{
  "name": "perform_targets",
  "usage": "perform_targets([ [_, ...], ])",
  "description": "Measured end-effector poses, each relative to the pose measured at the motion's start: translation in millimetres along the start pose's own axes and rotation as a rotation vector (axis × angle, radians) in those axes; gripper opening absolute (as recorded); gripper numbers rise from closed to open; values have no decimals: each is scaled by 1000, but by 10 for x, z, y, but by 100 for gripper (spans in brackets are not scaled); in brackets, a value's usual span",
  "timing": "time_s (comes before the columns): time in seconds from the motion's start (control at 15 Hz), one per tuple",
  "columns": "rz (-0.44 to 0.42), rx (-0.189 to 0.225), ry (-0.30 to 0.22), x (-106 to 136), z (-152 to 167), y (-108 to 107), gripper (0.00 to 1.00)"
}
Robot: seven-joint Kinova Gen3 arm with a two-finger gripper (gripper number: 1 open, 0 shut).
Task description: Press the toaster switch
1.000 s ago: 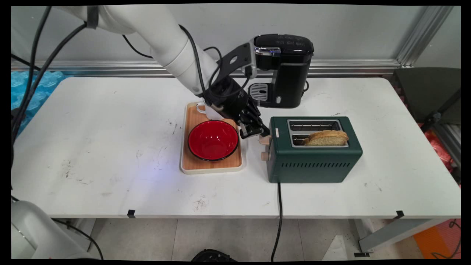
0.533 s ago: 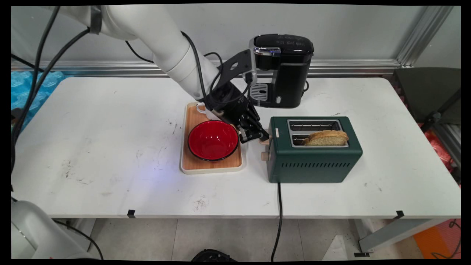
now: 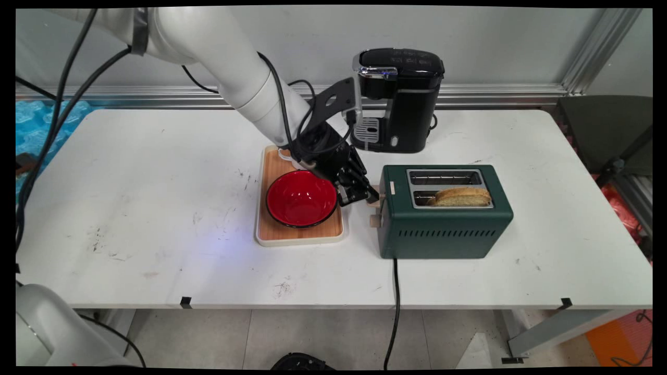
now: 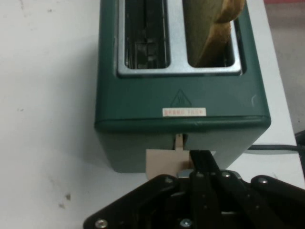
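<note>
Toaster, dark green, stands on the white counter right of centre, its cord running off the near edge. Its near slot holds a slice of bread partly lowered, its upper part still above the rim; the far slot shows bare wire guides. On the toaster's left end sits a beige lever, and the black pincer bears on it from above, fingers pressed together, the tips apparently touching the lever's top, though the linkage hides the contact in the hand view. A round beige knob sits lower on the same end. Just left, a wooden tray carries a red bowl, nothing in it, and a white cup mostly hidden behind the arm. Behind stands a black coffee machine.
</note>
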Motion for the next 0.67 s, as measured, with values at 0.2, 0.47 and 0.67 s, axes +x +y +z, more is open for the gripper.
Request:
perform_targets([
  [0.2, 3, 0, -4, -42, 37, -12, 0],
  [0.47, 6, 0, -5, -86, 98, -32, 0],
  [0.67, 4, 2, 2, -104, 147, -58, 0],
])
